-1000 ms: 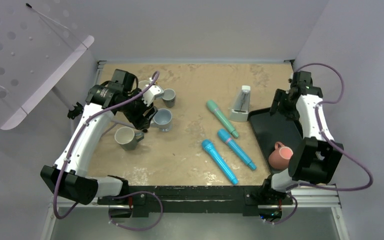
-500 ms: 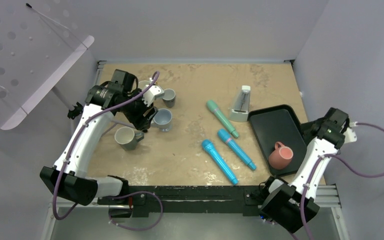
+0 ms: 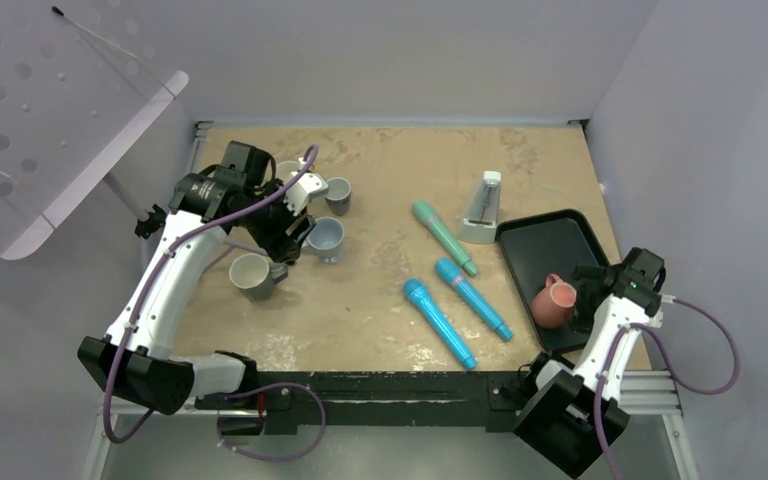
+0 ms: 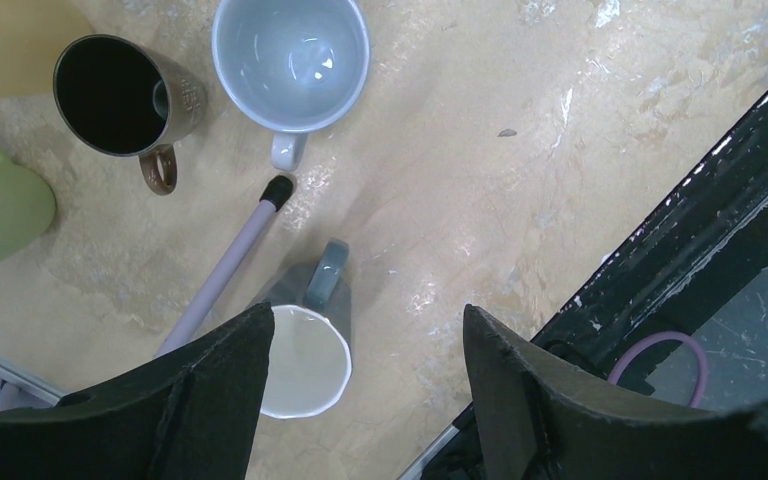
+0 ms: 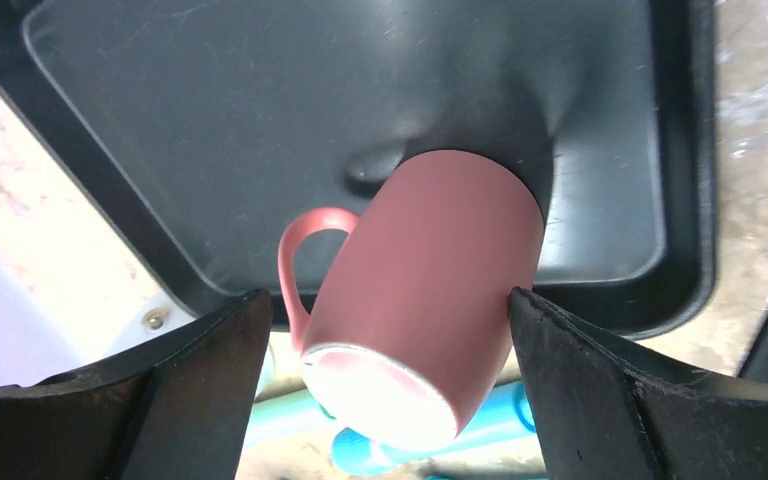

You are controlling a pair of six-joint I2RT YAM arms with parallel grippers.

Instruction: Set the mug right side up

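Note:
The pink mug (image 3: 555,301) leans tilted at the near left of the black tray (image 3: 545,245). In the right wrist view the mug (image 5: 430,260) lies between my fingers with its pale flat end towards the camera and its handle to the left. My right gripper (image 3: 588,290) (image 5: 388,295) is open around it. The right finger (image 5: 600,380) touches the mug's side and the left finger (image 5: 190,370) stands apart from the handle. My left gripper (image 3: 290,243) (image 4: 365,315) is open and empty above the table at the far left.
Near the left gripper stand a grey mug (image 4: 305,360), a light blue mug (image 4: 290,60), a dark mug (image 4: 110,85), a green mug and a lavender rod (image 4: 225,270). Three toy microphones (image 3: 457,295) and a metronome (image 3: 482,208) lie mid-table, left of the tray.
My right arm has swung from the tray's far side round to its near right and come down around the pink mug. The mug has tipped and shifted slightly left. The left arm has not moved.

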